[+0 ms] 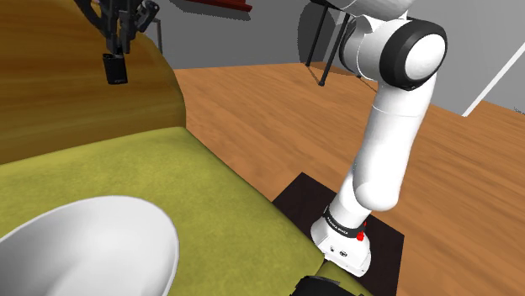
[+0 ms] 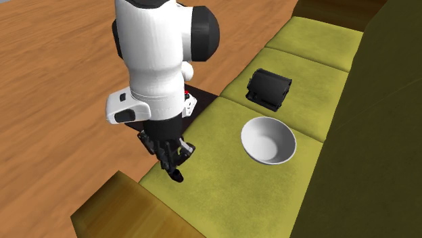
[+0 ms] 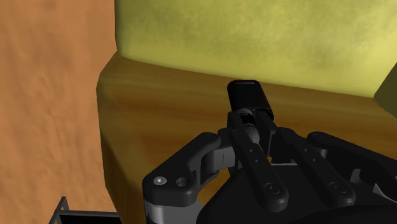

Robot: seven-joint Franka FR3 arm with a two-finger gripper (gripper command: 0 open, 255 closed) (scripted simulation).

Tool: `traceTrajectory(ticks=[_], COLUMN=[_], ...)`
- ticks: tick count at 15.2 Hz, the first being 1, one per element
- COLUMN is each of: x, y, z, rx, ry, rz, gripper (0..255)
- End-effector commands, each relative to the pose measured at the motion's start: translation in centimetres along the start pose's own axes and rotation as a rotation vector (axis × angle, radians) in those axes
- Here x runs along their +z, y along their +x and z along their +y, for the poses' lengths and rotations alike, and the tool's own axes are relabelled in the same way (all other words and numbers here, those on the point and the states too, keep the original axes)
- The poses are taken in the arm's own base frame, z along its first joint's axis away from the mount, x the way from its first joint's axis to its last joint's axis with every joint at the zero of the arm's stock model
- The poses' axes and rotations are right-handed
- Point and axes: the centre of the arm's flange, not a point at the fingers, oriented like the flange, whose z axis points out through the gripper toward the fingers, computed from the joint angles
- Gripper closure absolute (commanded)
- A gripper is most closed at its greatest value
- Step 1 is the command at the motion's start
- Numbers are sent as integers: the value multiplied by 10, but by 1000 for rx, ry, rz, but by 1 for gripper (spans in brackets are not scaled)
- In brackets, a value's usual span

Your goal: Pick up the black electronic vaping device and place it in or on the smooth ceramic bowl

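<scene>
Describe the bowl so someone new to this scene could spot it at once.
Look at the olive sofa with the wooden armrest. On its seat sits the bowl, open side up. It is round, plain white and empty, unlike the black boxy thing next to it.

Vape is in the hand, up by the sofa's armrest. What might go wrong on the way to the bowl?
1. The hand clasps the black vaping device by its top end, with most of it hanging below, so it may slip or swing in transit.
2. The white bowl sits on a sofa cushion; a nudge on its rim might tip it.
3. Overshooting could hit the black box beyond it.
</scene>
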Motion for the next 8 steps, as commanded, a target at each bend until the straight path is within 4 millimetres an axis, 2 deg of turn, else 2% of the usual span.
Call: traceTrajectory(ticks=[1, 8], x=[-5, -24], y=[-19, -90], z=[-14, -70], rx=[1, 1], ry=[0, 0], rz=[0, 0], gripper=[255, 255])
